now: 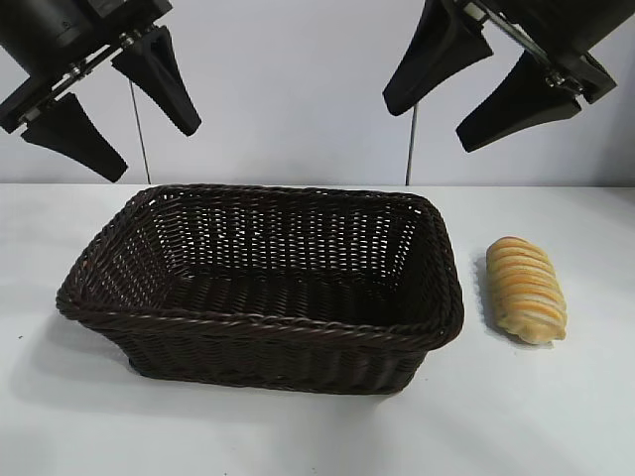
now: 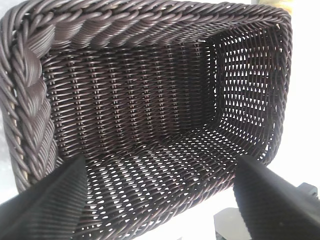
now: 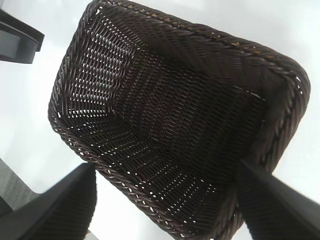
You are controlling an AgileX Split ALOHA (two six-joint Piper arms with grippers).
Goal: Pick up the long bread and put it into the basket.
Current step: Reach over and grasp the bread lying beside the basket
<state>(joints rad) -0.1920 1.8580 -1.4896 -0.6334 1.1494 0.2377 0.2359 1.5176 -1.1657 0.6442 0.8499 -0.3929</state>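
Both the left end effector point(image 1: 111, 97) and right end effector point(image 1: 476, 87) hang wide open, holding nothing. The long bread point(image 1: 526, 290) sits just beside the basket point(image 1: 260, 322), so a sloppy descent probably clips the rim.

Basket point(image 1: 260, 337): dark brown wicker throughout, tight horizontal weave at the base, braided rim, open lattice weave on the walls showing light through. Long bread point(image 1: 526, 290): golden-tan, raised crosswise ridges with orange-brown stripes between. Counter point(image 1: 556, 416): plain white. Left end effector point(image 1: 117, 104) and right end effector point(image 1: 444, 104): matte black fingers.
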